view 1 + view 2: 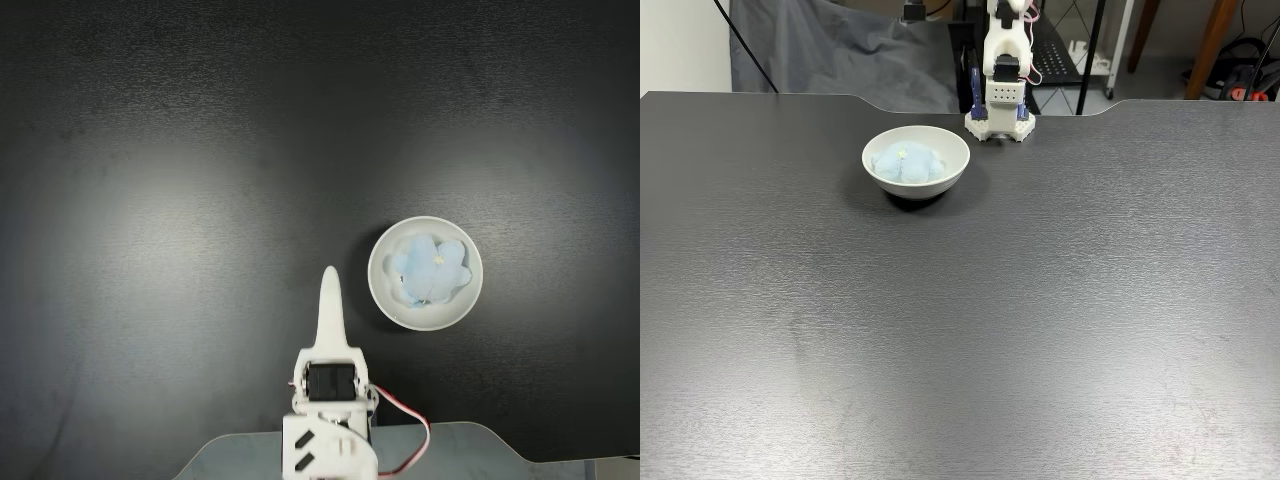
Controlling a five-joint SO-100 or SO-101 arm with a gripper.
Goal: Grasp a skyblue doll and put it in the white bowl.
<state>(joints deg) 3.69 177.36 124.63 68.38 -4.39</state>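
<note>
In a fixed view from above, the doll (430,266), fluffy and pale blue with rounded lobes, lay inside the bowl (380,285), a smooth, glossy white round near the table's (200,200) bottom edge. The table was matte black with a fine grain. My gripper (329,275) tapered to one white point just left of the bowl, apart from it; its jaws were slightly open and grasped nothing.

In the other fixed view, the bowl (940,172) sat near the far edge, the doll (905,163) nestled within, just beside my arm's white base (1000,115).
</note>
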